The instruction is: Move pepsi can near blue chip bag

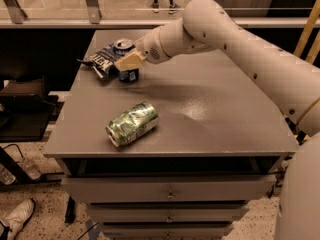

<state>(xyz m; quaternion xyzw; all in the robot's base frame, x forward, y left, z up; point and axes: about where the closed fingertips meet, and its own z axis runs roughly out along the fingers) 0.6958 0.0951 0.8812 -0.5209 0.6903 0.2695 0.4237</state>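
The pepsi can (128, 75), dark blue with a silver top, stands upright at the back left of the grey table (210, 114). My gripper (129, 61) is shut on the can, with a tan finger (131, 61) across its front. The white arm reaches in from the right. The blue chip bag (101, 59), crinkled with white lettering, lies flat just left of the can and touches or nearly touches it.
A crushed green and silver can (132, 124) lies on its side near the table's front left edge. Drawers (170, 194) sit under the tabletop. A railing and glass run behind the table. A shoe (17, 219) lies on the floor at the lower left.
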